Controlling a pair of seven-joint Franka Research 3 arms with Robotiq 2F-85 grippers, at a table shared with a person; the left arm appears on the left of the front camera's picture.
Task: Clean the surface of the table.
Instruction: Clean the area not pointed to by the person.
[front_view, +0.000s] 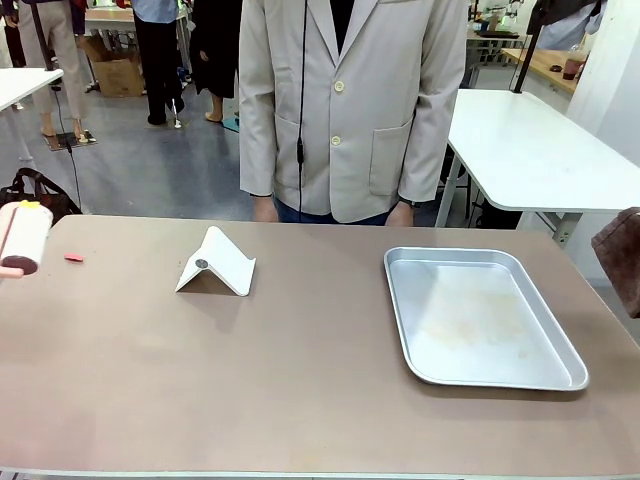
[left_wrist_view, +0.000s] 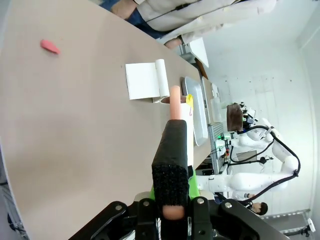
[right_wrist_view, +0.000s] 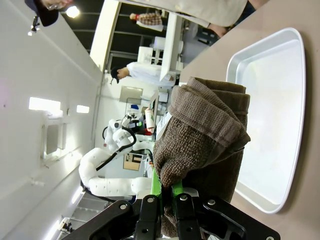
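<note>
Left gripper (left_wrist_view: 172, 195) clamps roller (left_wrist_view: 176, 140), maybe lint | right gripper (right_wrist_view: 167, 192) clamps brown cloth (right_wrist_view: 205, 135) near tray (right_wrist_view: 287, 165)

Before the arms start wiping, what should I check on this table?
1. The right fingers shut on the brown cloth: ok.
2. The left fingers shut on the roller tool: ok.
3. The table bare for wiping: not ok; a white folded stand, a metal tray and a small pink scrap lie on it.
4. The metal tray empty: ok, only faint stains.
5. The person's hands off the table: cannot tell; they hang at its far edge.
</note>
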